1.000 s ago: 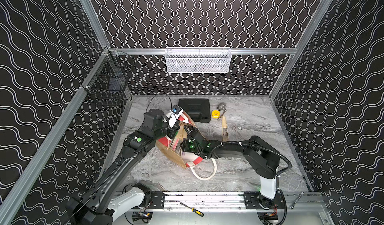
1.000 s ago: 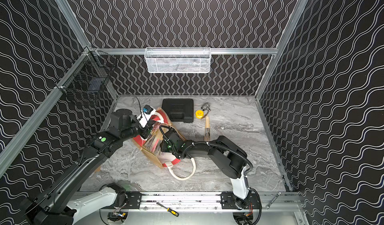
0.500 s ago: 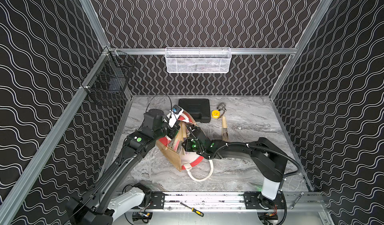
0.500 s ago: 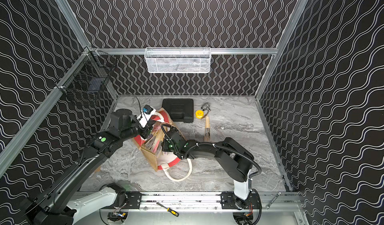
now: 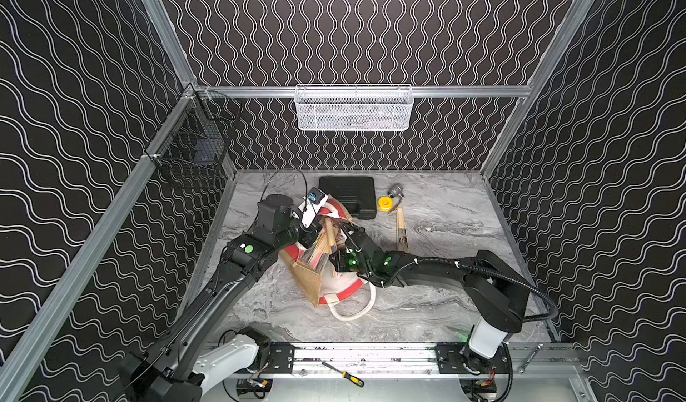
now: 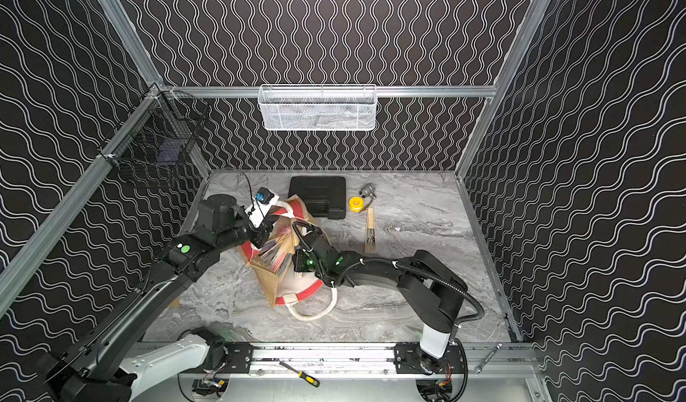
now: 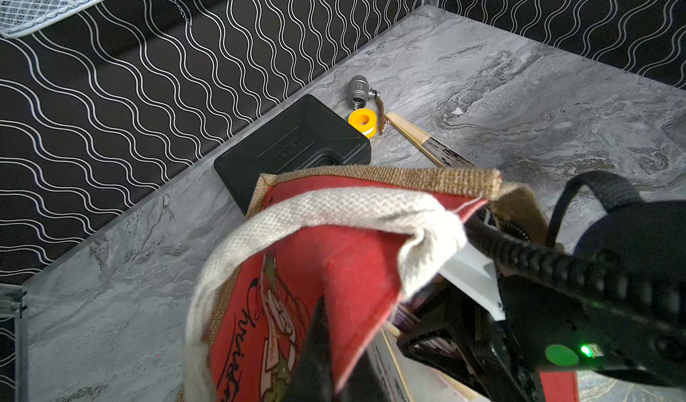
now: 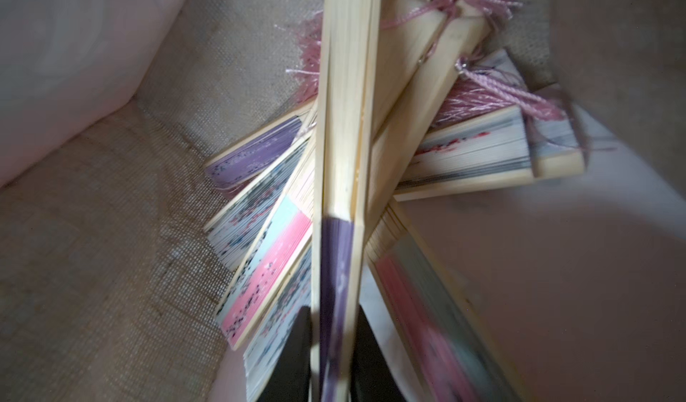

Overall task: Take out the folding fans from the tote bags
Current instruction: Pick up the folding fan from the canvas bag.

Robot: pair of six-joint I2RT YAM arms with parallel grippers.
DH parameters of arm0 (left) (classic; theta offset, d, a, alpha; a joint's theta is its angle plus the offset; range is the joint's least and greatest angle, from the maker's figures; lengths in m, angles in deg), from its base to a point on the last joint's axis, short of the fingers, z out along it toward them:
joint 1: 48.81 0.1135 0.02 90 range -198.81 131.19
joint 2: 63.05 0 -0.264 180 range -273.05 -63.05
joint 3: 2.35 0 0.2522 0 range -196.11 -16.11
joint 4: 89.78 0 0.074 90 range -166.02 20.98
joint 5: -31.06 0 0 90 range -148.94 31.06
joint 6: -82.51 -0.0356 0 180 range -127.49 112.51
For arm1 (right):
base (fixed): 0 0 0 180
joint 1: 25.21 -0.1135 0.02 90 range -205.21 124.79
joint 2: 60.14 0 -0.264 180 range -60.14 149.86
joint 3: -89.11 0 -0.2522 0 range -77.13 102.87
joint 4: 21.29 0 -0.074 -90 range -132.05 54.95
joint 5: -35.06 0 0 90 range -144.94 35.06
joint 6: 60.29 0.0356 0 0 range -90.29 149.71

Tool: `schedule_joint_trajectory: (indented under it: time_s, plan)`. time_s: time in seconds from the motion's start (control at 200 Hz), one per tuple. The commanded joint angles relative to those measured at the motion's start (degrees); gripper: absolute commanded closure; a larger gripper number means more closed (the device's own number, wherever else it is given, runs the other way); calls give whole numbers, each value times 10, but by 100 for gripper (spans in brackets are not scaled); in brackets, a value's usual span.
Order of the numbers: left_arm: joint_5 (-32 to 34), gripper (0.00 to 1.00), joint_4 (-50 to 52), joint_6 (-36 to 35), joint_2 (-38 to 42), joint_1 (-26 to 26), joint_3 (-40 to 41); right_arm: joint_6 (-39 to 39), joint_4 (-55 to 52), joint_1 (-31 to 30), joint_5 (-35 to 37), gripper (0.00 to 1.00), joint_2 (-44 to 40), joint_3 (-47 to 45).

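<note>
Right hand (image 8: 334, 314) pinches the purple fan (image 8: 343, 140), lower centre; left hand (image 7: 334, 352) pinches the tote bag (image 7: 356, 255) rim. I worry tangled tassels (image 8: 512, 95) drag neighbouring fans (image 8: 267, 270) out.

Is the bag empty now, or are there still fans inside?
Not empty. A pile of closed fans lies inside the tote bag, seen from the right wrist; just one fan lies out on the table.
</note>
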Motion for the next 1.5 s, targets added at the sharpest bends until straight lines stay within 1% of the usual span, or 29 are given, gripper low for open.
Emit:
schedule_joint_trajectory:
  time_s: [0.0,0.185,0.35,0.465,0.48,0.566,0.631,0.706,0.826,0.906,1.101,1.206,1.291,1.361,1.496]
  plan:
    - [-3,100,-32,4,-2,1,-3,-4,-2,1,-2,82,4,-5]
    - [-3,100,-31,5,-5,1,-3,0,13,1,-23,84,19,-11]
    - [-1,100,-32,5,-4,1,-3,-10,15,1,-32,84,-15,-14]
    - [3,100,-31,6,-4,1,-3,-31,-4,1,-47,84,-62,-14]
    - [3,100,-31,6,-3,1,-3,-34,-8,1,-49,84,-69,-29]
    - [4,100,-30,7,-4,1,-4,-54,-33,1,-61,84,-112,-44]
    - [6,100,-30,8,-5,1,-4,-76,-55,1,-72,84,-143,-58]
    - [6,100,-30,8,-5,1,-6,-117,-74,0,-92,84,-177,-78]
    - [8,100,-30,8,-5,1,-5,-158,-130,0,-89,84,-234,-109]
    - [10,100,-29,8,-6,2,-6,-178,-169,0,-100,84,-276,-129]
    - [14,100,-26,9,-6,1,-8,-224,-224,-6,-180,84,-367,-161]
    - [16,100,-29,7,-2,1,-6,-245,-252,-9,-201,84,-397,-161]
    - [20,100,-29,8,0,1,-6,-257,-253,-16,-225,84,-423,-163]
    - [21,100,-30,9,-1,2,-6,-269,-235,-26,-258,86,-445,-161]
    - [21,100,-25,10,-4,1,-8,-288,-201,-34,-275,86,-487,-134]
